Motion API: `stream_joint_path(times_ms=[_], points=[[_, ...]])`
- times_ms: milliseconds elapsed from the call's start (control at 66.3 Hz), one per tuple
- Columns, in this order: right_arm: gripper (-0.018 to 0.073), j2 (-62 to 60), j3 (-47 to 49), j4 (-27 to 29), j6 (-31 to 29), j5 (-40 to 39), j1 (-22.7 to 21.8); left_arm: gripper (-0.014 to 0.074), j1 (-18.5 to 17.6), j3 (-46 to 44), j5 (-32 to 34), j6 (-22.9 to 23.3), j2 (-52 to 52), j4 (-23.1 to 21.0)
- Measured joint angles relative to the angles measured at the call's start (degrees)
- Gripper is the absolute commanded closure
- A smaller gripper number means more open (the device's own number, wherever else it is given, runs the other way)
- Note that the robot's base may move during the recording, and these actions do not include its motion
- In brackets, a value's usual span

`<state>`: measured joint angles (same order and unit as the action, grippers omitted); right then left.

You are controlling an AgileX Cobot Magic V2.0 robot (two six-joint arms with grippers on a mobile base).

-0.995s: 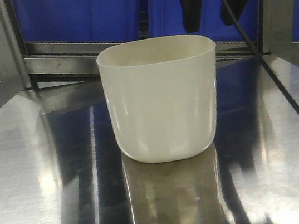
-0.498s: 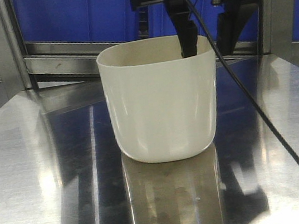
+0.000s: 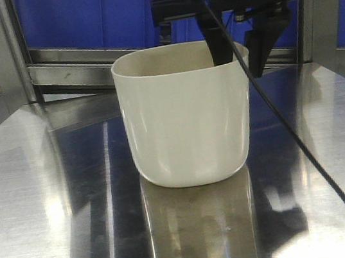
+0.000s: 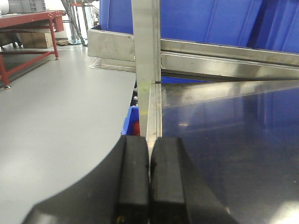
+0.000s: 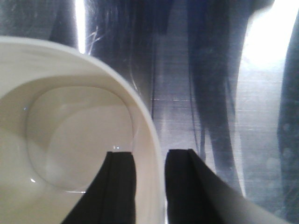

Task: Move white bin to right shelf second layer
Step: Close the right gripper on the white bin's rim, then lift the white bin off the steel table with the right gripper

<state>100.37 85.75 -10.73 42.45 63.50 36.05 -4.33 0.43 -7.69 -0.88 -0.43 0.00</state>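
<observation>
The white bin [image 3: 187, 120] stands upright in the middle of a flat, mirror-like steel table [image 3: 43, 219]. My right gripper [image 3: 240, 67] comes down over the bin's back right corner. One finger is inside the bin and the other outside. In the right wrist view the bin's rim [image 5: 149, 140] runs between the two fingers of the right gripper [image 5: 149, 156], with a thin gap at the outer finger; the gripper is open. My left gripper [image 4: 149, 154] is shut on nothing at the table's left edge [image 4: 155, 107]. The right shelf second layer is out of view.
Big blue crates [image 3: 97, 14] sit on steel rails behind the table, between upright steel posts [image 3: 5, 50]. A black cable [image 3: 305, 148] hangs from the right arm across the table's right side. Grey floor and a red-framed table [image 4: 28, 21] lie off to the left.
The right gripper has come down from above the bin to straddle its back right rim, and its fingers have drawn closer together. The bin has not moved.
</observation>
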Motion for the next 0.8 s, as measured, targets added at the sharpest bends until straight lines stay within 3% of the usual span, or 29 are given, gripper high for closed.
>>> stream_joint_path(times_ms=[151,362,648,799], points=[[0.0346,0.8,0.0,0.1,0.0,-0.1,0.0,0.0512,0.0,0.0,0.0,0.0,0.0,0.0],[0.0512,1.0,0.0,0.6,0.0,-0.3,-0.8,0.0512,0.0,0.0,0.0,0.0,0.0,0.0],[0.0511,-0.8,0.0,0.7,-0.6,-0.5,-1.1,0.0512,0.0,0.0,0.0,0.0,0.0,0.0],[0.0511,-4.2,0.0,0.8,-6.9,-0.5,-2.6,0.0512,0.0,0.0,0.0,0.0,0.0,0.0]])
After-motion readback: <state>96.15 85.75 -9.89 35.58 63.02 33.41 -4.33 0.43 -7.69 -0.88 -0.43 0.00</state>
